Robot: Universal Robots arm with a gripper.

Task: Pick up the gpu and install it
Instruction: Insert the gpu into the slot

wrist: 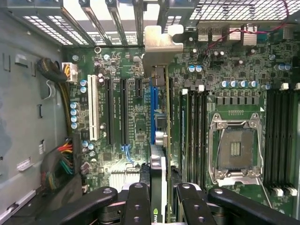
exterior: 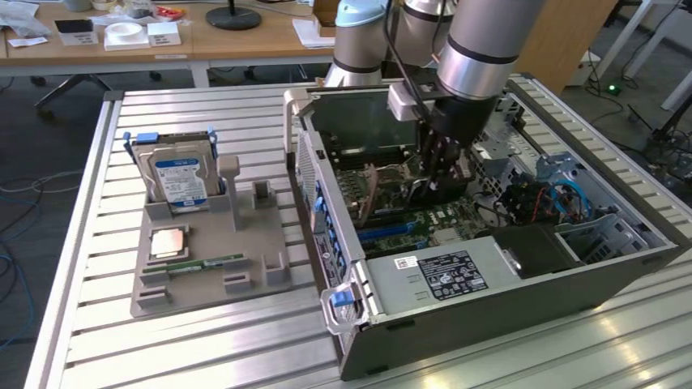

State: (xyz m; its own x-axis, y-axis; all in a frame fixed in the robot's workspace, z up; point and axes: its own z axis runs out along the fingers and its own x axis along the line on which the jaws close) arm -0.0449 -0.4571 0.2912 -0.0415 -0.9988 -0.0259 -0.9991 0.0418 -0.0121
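We found the pick-up part of the job done. The claw [wrist: 162, 191] was clenched on the gpu [wrist: 158, 164], with its fingers [wrist: 137, 201] pressed to either face of the card, which we saw edge-on between them. In the exterior view the arm [exterior: 476, 49] reached down into the open computer case [exterior: 487, 284] lying on the slatted counter [exterior: 162, 348]. That put the card inside the case, well apart from the grey holder [exterior: 206, 293] that sat beside the case on the exterior view's left. The holder carried a hard drive [exterior: 178, 178], a memory stick [exterior: 206, 263] and a small square chip [exterior: 168, 241], and some of its stands were bare.

From the wrist view we saw the card running straight along the blue slot [wrist: 153, 101] on the motherboard [wrist: 126, 122]. Its silver end bracket [wrist: 161, 44] was still a little short of the row of openings in the back wall of the case. We judged the card still being lined up with that slot, and held above it, not in it. Looking down the card's edge, we judged that its contacts were not yet home. As we read it, the carrying and lining up were still going on, the final seating was still to come, and the claw had not let go.
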